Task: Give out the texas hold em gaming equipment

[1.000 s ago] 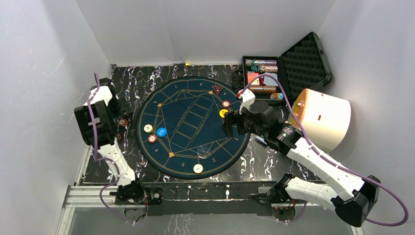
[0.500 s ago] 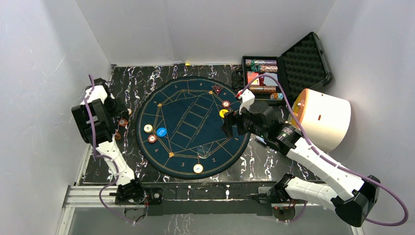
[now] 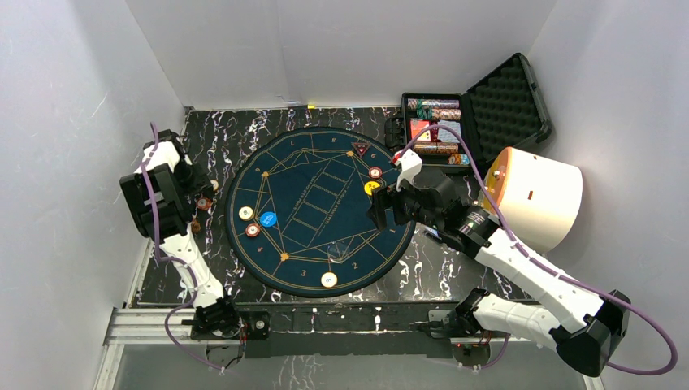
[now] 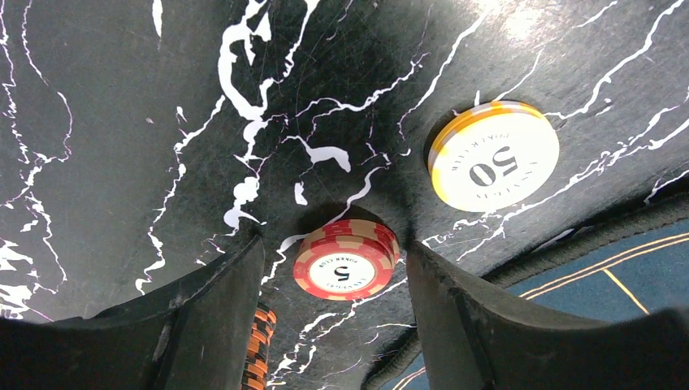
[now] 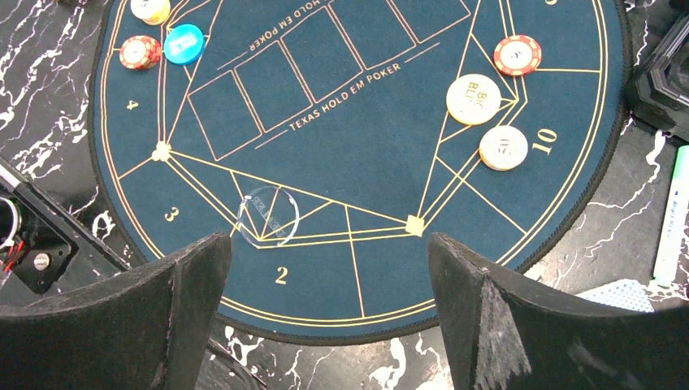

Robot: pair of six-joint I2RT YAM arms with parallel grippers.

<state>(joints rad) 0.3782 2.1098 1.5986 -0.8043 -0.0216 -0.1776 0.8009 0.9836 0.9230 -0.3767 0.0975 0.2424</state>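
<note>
A short stack of red-and-cream poker chips (image 4: 347,260) marked 5 lies on the black marble table. My left gripper (image 4: 335,248) is open and straddles it, with a gap showing on each side. A yellow-and-white 50 chip (image 4: 493,156) lies just beyond. In the top view the left gripper (image 3: 195,192) sits left of the round blue mat (image 3: 321,244), over these chips (image 3: 203,204). My right gripper (image 3: 382,207) hangs open over the mat's right edge, holding nothing. Below it lie a clear disc (image 5: 268,216), a cream button (image 5: 473,99), a cream chip (image 5: 503,148) and a red chip (image 5: 517,55).
An open black case (image 3: 439,130) with chip rows stands at the back right, with a big white cylinder (image 3: 536,195) beside it. A blue button (image 3: 267,218) and two chips lie on the mat's left. A green pen (image 5: 673,219) and a blue-backed card (image 5: 626,292) lie right of the mat.
The left arm has shifted slightly back and left, and its jaws have narrowed around the red chip stack. The right arm has not moved.
</note>
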